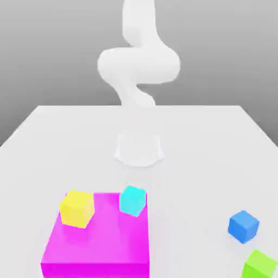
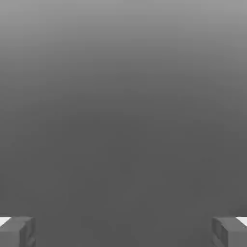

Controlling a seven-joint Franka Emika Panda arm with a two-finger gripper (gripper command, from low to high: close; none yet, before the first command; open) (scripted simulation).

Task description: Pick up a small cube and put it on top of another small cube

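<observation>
Clock positions are read on the exterior view, with 12 o'clock at its upper edge. The blue cube [image 1: 243,227], the part to be lifted, is located on the white table [image 1: 190,146] at 4 o'clock from the view centre. Its faces are flat, plain and matte, with crisp edges; one corner is turned toward the camera.

The cyan cube [image 1: 132,200], the part to be stacked upon, is seated on the magenta block [image 1: 103,239], near that block's 1 o'clock corner. The block is a wide, low slab with a square-cornered outline and a smooth, uniformly coloured surface, set at 7 o'clock from the view centre. At the slab's 10 o'clock side, the yellow cube [image 1: 77,209] is supported, slightly rotated. The green cube [image 1: 259,266] is positioned near the blue cube, at 5 o'clock from it, and is partly cut off by the frame.

The arm [image 1: 139,62], formed of smooth, rounded white links, is mounted at 12 o'clock. In the hand view, the gripper [image 2: 123,232] is seen with its two blocky grey fingers [image 2: 17,232] spread wide; a smooth grey gradient is seen between them.
</observation>
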